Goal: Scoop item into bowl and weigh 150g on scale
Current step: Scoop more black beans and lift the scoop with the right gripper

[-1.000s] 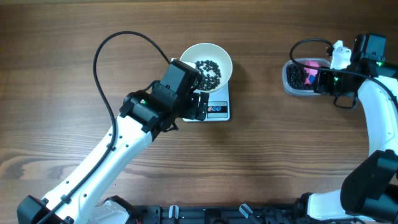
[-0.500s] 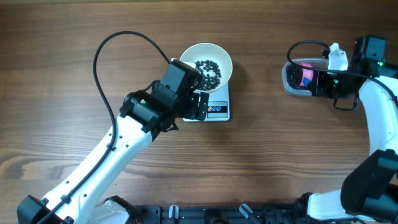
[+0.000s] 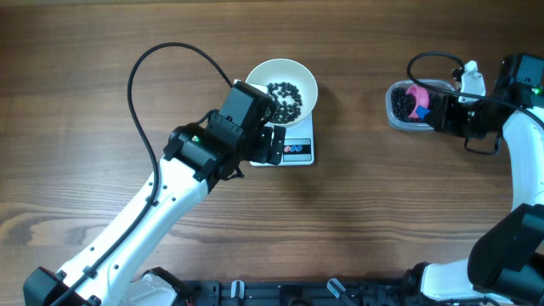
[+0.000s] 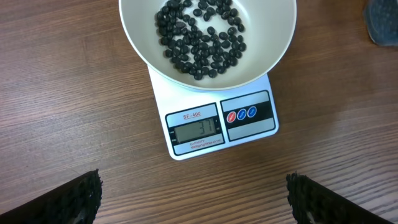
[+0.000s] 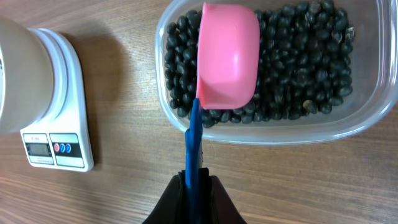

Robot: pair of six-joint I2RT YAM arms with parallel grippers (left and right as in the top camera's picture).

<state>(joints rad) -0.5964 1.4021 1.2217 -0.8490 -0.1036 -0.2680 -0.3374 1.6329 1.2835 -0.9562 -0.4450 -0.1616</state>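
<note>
The white bowl [image 3: 297, 78] stands on the scale [image 3: 299, 151] with a thin layer of the black item [image 3: 285, 95] in it. In the left wrist view the bowl [image 4: 140, 37], its beans [image 4: 202, 37] and the scale [image 4: 211, 121], whose display reads 37, lie ahead of my open left gripper [image 4: 196, 196]. It holds nothing. My right gripper [image 5: 194, 180] is shut on the blue handle of the pink scoop [image 5: 228, 56]. The scoop's rounded back faces the camera, over the beans [image 5: 298, 68] in the clear tub [image 5: 367, 118].
The tub [image 3: 393, 119] sits at the table's far right, the right gripper [image 3: 442, 109] just right of it. The left arm [image 3: 204, 149] lies diagonally from the bottom left up to the scale. Bare wood lies between scale and tub.
The right wrist has drawn back to the right and the pink scoop has turned and shifted toward the tub's left part. Left arm, bowl and scale have not moved.
</note>
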